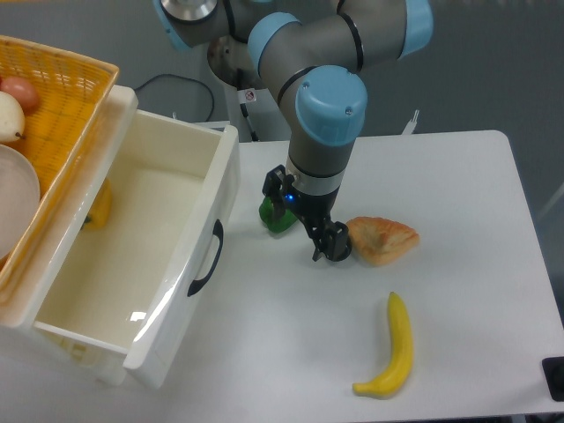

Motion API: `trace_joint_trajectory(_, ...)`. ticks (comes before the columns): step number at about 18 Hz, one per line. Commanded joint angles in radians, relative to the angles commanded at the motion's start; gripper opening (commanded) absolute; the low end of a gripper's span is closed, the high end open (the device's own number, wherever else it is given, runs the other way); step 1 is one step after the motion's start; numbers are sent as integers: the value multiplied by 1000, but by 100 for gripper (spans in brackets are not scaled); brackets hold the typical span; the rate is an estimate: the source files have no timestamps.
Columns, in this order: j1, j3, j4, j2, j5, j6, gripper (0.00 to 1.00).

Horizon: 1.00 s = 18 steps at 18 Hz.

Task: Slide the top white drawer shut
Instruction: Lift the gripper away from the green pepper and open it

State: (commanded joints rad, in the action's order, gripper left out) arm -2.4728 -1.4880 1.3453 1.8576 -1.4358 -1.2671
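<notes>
While the top white drawer (141, 256) stands pulled fully out, the gripper (330, 249) hangs well right of its black handle (206, 258), fingers fully open around nothing, so the approach step remains: reach the drawer front and push.

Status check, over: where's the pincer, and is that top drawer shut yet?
Pincer high over table beside pastry, fully open. Top drawer wide open. Nothing blocking its front.
</notes>
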Motion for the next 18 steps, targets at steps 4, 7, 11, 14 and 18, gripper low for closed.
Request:
trace_joint_trajectory(4, 5, 0, 0, 12, -28, 8, 100)
trace_joint_trajectory(7, 6, -15, 0, 26, -28, 34, 100)
trace_joint_trajectory(11, 6, -21, -2, 43, -29, 66, 100)
trace_joint_trajectory(14, 2, -21, 0, 49, -26, 103, 100)
trace_joint_trajectory(18, -3, -14, -2, 78, -23, 166, 100)
